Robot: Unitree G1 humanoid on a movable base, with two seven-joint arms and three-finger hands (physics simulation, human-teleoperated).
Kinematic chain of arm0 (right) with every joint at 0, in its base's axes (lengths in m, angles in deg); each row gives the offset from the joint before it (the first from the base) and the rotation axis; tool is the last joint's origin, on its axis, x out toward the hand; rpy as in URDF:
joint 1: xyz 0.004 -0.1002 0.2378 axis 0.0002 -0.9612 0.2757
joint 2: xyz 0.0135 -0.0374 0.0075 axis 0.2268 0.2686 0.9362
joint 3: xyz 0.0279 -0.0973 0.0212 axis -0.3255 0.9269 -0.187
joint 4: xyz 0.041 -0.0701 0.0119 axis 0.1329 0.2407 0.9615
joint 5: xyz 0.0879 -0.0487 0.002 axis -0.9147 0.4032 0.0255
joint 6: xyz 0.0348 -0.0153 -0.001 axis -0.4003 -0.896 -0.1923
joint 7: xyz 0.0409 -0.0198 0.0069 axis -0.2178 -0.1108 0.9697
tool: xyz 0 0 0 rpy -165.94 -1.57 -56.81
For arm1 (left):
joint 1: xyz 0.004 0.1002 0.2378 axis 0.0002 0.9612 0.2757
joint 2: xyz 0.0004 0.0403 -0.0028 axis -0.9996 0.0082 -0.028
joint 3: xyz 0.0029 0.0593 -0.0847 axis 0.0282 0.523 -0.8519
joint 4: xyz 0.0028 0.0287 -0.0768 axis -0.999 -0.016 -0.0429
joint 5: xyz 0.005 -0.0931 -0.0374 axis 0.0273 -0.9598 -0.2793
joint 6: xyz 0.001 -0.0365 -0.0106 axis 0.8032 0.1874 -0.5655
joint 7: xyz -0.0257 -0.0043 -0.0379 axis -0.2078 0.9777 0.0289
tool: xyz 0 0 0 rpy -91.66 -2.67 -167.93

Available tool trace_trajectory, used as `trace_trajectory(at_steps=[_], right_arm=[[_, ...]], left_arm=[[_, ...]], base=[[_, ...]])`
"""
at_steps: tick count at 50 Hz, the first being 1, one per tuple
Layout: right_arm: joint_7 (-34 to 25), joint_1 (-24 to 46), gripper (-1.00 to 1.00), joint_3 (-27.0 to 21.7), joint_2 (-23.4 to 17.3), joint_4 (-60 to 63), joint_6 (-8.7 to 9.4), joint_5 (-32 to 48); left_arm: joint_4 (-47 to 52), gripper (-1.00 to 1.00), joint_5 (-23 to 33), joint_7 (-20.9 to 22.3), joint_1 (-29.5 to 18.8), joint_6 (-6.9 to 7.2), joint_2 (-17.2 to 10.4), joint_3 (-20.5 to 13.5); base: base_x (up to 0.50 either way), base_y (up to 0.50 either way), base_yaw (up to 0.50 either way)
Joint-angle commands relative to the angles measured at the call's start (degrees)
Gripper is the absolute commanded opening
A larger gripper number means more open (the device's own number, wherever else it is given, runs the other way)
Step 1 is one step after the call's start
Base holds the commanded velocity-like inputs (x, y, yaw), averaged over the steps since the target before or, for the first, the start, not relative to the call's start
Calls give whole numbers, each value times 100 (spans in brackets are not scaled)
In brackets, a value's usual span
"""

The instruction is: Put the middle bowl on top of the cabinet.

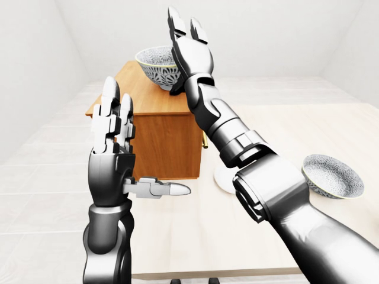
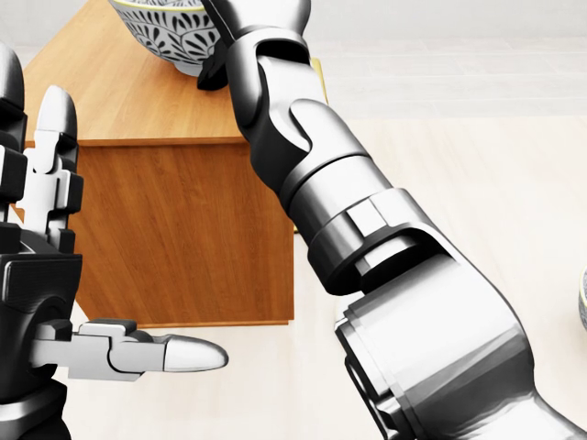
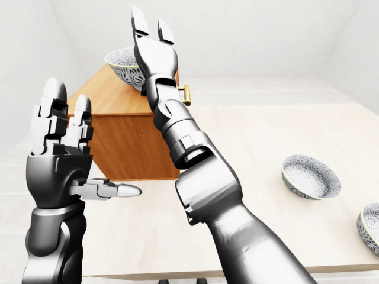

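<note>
A patterned grey-and-white bowl (image 1: 155, 64) with a yellow rim rests upright on the top of the wooden cabinet (image 1: 169, 142), towards its far end in the left-eye view. My right hand (image 1: 183, 25) stands right beside the bowl's right side, fingers straight up and spread, open; its thumb is hidden low behind the wrist, so I cannot tell whether it touches the bowl. My left hand (image 1: 127, 139) is raised at the left of the cabinet, open, palm inward, thumb pointing right, holding nothing.
The cabinet stands on a beige table (image 1: 195, 236) and has a brass handle (image 3: 185, 93) on its right face. Two more patterned bowls (image 3: 310, 176) (image 3: 370, 228) sit on the table at the right. A white object (image 1: 220, 178) shows partly behind my right forearm.
</note>
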Motion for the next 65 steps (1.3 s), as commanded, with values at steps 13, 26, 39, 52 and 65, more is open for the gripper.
trace_trajectory(at_steps=[13,26,39,52,65], right_arm=[[-1040,-43,100,171,49,897,0,-20],[-1981,-892,100,377,119,2634,0,537],[-3192,-1433,100,393,-184,4363,0,1335],[-3918,-1755,100,81,-550,5465,0,1968],[-4979,-1896,100,-152,-1086,6558,0,2638]], left_arm=[[-18,100,2,11,8,0,-5,-15],[-29,100,19,-5,8,0,-1,-18],[-38,100,20,-2,-4,0,-7,-28],[10,100,45,-13,14,0,0,3],[14,100,95,-10,46,0,-7,31]], base=[[0,0,0],[0,0,0],[0,0,0],[0,0,0],[0,0,0]])
